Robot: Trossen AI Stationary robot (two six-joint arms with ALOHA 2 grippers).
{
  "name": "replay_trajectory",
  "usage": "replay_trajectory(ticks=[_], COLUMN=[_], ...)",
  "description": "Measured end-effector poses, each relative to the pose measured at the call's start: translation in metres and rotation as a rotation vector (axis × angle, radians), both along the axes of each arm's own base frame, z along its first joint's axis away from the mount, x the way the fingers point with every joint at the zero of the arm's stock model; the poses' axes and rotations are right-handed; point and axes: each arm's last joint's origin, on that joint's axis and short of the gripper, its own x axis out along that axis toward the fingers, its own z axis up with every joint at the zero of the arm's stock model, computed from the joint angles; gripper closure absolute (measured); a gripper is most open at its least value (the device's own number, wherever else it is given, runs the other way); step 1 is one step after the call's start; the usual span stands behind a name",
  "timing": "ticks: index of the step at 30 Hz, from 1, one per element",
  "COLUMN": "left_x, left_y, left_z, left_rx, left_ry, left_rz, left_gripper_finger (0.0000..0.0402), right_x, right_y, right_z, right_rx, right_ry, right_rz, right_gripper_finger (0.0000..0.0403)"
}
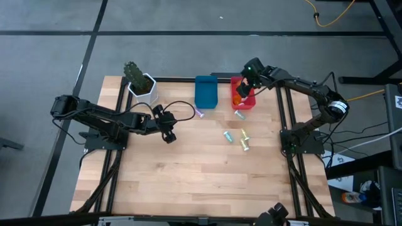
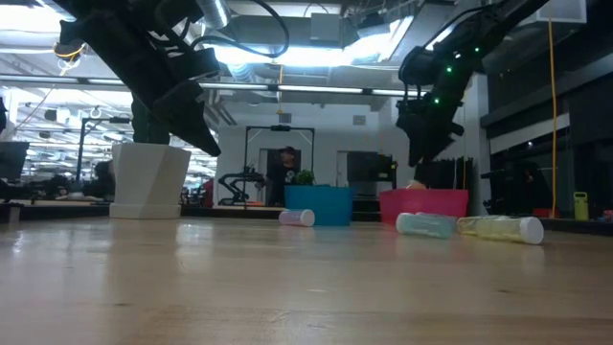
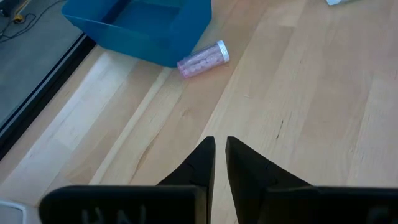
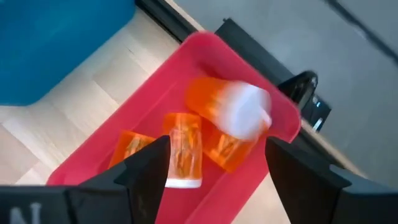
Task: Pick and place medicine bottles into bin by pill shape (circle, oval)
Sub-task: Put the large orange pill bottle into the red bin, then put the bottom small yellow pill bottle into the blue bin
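Reaching over the red bin (image 1: 245, 99), right tool (image 4: 214, 163) spread open — orange bottles (image 4: 227, 121) below, left tool (image 3: 221, 162) closed, mid-table

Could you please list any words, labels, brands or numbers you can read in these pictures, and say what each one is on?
None can be read.
Orange bottles in the red bin: no legible label.
Purple vial beside the blue bin: no print visible.
Vials on the table: too blurred to read.
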Motion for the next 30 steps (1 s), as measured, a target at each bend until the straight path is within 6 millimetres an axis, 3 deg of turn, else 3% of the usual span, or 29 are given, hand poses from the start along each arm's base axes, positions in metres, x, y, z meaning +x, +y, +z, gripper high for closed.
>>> replay_trajectory(ticks=[11,17,30], left_x=[0.0,0.0,0.0], left_y=[0.0,0.0,0.0], left_z=[0.0,0.0,0.0], left_rx=[0.0,0.0,-0.005], left_ry=[0.0,0.0,-0.003], left_rz=[0.0,0.0,0.005], left_gripper_finger=[0.0366,0.0367,0.0367], right_x=[0.012,0.013,-0.011], right_y=[0.034,0.072,0.149], right_z=[0.002,0.022,0.045], right_rx=[0.172,0.184,0.255], right_ry=[-0.039,-0.056,0.055], right_rz=[0.088,0.163,0.181], right_gripper_finger=[0.0139,0.0139,0.0139])
